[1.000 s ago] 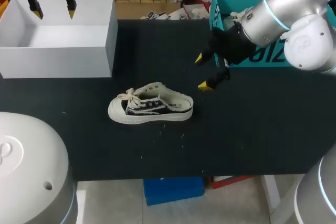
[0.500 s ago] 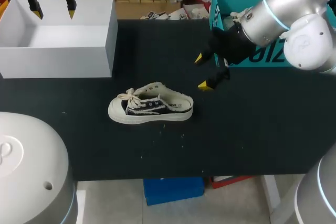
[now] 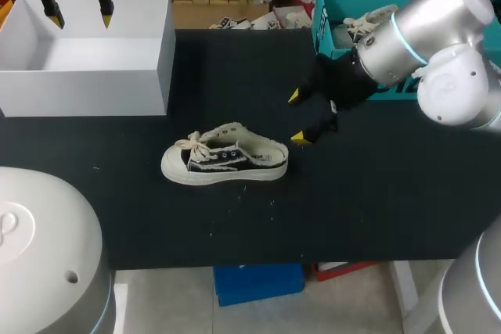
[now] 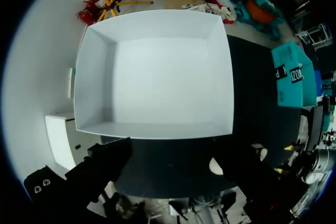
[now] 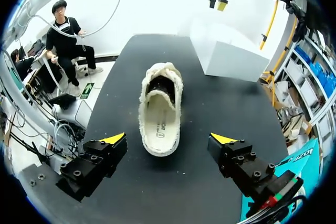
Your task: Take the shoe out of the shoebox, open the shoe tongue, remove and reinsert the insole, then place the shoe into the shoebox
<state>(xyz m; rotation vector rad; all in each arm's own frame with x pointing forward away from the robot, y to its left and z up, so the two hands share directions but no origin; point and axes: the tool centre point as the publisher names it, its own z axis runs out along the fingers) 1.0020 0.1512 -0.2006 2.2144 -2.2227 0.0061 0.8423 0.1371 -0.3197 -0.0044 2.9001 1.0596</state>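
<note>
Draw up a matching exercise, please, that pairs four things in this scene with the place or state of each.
Things:
1. shoe
2. shoebox
3. left gripper
4. right gripper

Places and states:
A. open, above the white box, holding nothing
B. upright on its sole on the black table, outside the box
C. open, just off the shoe's heel end, touching nothing
D. empty, at the far left of the table

Pairs: 1-B, 2-D, 3-A, 4-C.
</note>
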